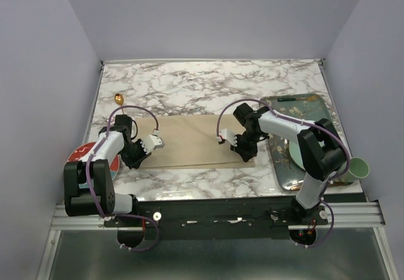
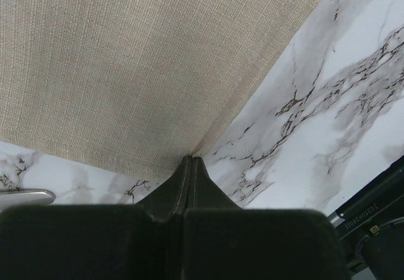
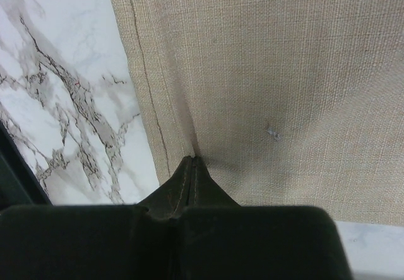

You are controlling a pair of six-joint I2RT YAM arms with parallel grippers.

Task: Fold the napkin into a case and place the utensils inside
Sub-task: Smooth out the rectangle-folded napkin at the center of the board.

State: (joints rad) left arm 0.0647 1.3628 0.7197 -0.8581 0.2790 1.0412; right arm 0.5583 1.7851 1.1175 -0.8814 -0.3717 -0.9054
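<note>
The beige napkin [image 1: 192,140] lies folded over on the marble table. My left gripper [image 1: 136,161] is shut on its near left corner, which shows pinched in the left wrist view [image 2: 158,72], with the fingertips [image 2: 189,166] at table level. My right gripper [image 1: 247,156] is shut on the napkin near its near right corner, just inside the hemmed edge [image 3: 142,72]; the cloth puckers at the fingertips [image 3: 191,166]. The gold spoon [image 1: 118,98] lies at the back left, beyond the napkin. The fork is not visible.
A red plate [image 1: 85,152] sits at the left edge under my left arm. A patterned tray [image 1: 303,113] with a pale plate [image 1: 295,151] lies to the right. A green cup [image 1: 357,168] stands at the near right edge.
</note>
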